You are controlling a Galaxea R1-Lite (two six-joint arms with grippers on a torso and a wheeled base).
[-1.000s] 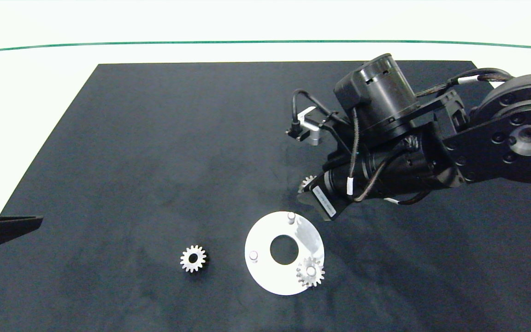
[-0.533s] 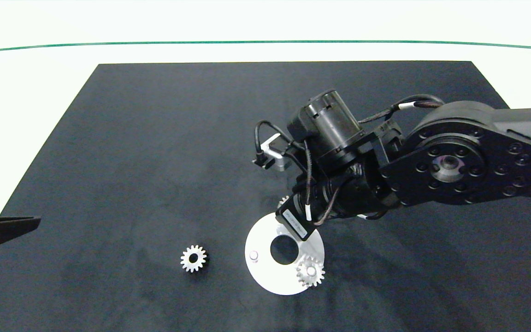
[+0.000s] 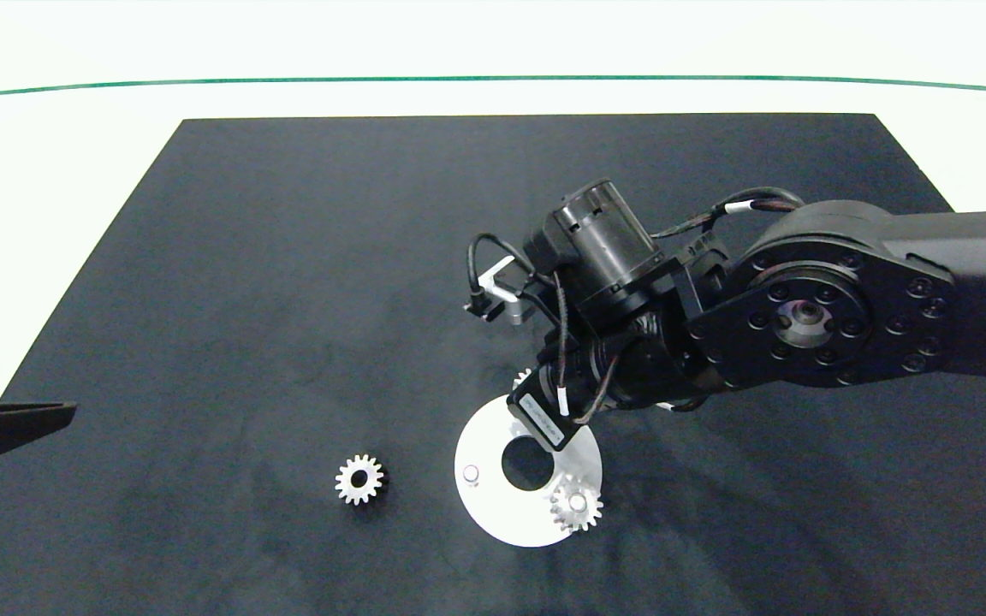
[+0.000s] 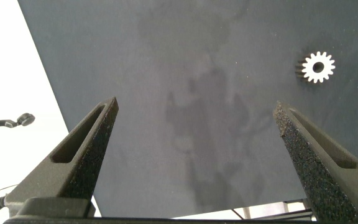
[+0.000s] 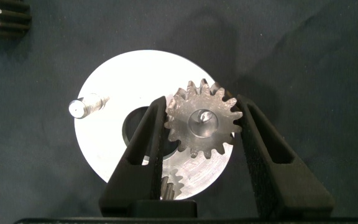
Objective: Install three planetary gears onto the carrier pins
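Observation:
The white carrier disc (image 3: 486, 505) lies on the black mat. One planetary gear (image 3: 577, 506) sits on its near-right pin. Its left pin (image 3: 471, 472) is bare, seen also as pin (image 5: 82, 107). My right gripper (image 5: 202, 99) is shut on a second gear (image 5: 202, 121) above the disc's (image 5: 104, 143) far pin, whose tip shows through the gear's centre hole. In the head view the right arm (image 3: 630, 342) hides that pin, and only the held gear's edge (image 3: 524, 376) shows. A third gear (image 3: 359, 479) lies loose left of the disc, also gear (image 4: 318, 66). My left gripper (image 4: 194, 106) is open and idle at the mat's left edge.
The black mat (image 3: 288, 257) covers most of the white table, with bare mat behind and to the left of the disc. A green line (image 3: 493, 79) crosses the table far behind it.
The right arm has swung left and nearer with its gear, from behind and right of the disc to above the disc's far pin. The left arm has not moved.

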